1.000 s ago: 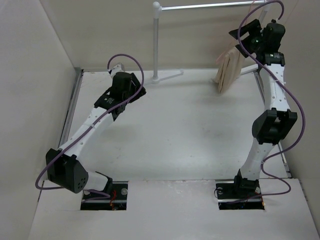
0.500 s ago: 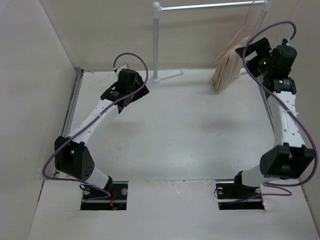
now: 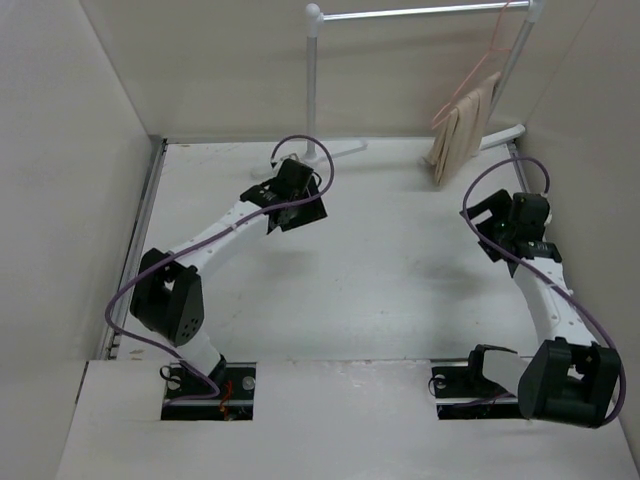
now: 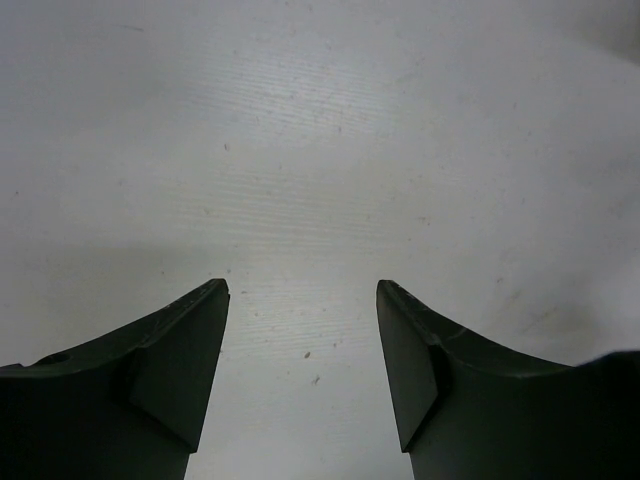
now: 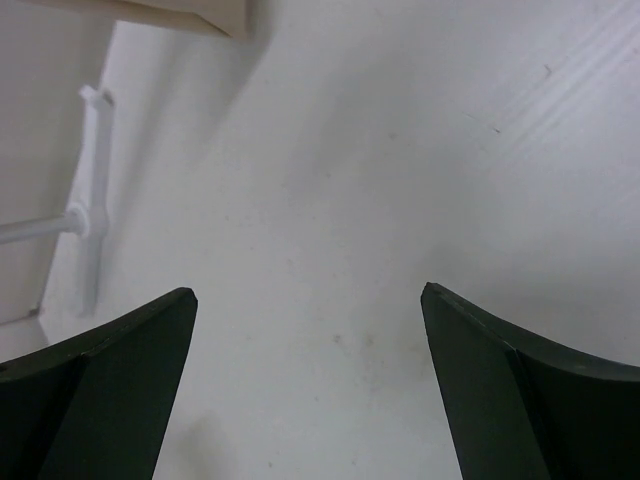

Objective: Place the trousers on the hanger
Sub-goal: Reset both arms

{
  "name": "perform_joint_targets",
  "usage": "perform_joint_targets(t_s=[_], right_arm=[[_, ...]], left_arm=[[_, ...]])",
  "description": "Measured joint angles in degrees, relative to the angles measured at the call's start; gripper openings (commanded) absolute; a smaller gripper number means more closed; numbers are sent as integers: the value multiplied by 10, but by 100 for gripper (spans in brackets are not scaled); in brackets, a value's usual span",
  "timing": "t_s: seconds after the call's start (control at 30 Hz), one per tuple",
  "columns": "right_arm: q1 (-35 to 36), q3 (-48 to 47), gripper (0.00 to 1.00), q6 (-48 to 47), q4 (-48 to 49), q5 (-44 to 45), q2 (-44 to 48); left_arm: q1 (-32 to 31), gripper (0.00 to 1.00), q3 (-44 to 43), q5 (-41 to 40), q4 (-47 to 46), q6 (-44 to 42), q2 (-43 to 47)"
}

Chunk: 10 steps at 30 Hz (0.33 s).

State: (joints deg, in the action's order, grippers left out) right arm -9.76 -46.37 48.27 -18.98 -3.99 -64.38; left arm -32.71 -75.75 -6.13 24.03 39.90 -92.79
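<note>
**Position reference.** Clock directions are read on the top view, with 12 o'clock at the far wall and the centre of the table [image 3: 400, 270] as the dial centre.

**Task items.**
- The trousers [image 3: 462, 125] are at about 1 o'clock, near the far right corner.
- They are folded over the hanger [image 3: 467, 84] and hang down in a narrow beige bundle.
- The hanger hooks onto the top rail of the white rack [image 3: 400, 13], close to its right-hand post.
- It cannot be determined whether the lower end of the trousers touches the table.
- In the right wrist view, only a beige edge of the trousers [image 5: 150, 15] shows at the top left. One rack foot [image 5: 90, 200] lies at the left.

**Left gripper** [image 3: 300, 205].
- Location: about 10 o'clock, well apart from the trousers.
- Condition: in the left wrist view the left gripper [image 4: 302, 285] has its jaws spread. Only bare table surface lies between them, and nothing is held.

**Right gripper** [image 3: 495, 228].
- Location: about 3 o'clock, on the near side of the trousers and clear of them.
- Condition: in its wrist view the right gripper [image 5: 308, 292] has its jaws spread wide, with bare table between them and nothing held.
</note>
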Motion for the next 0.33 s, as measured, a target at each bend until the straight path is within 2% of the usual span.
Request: perform_joint_targets(t_s=[0.33], right_arm=[[1,35,100,1,0,14,10]], left_arm=[[-44,56,13,14,2,0,-34]])
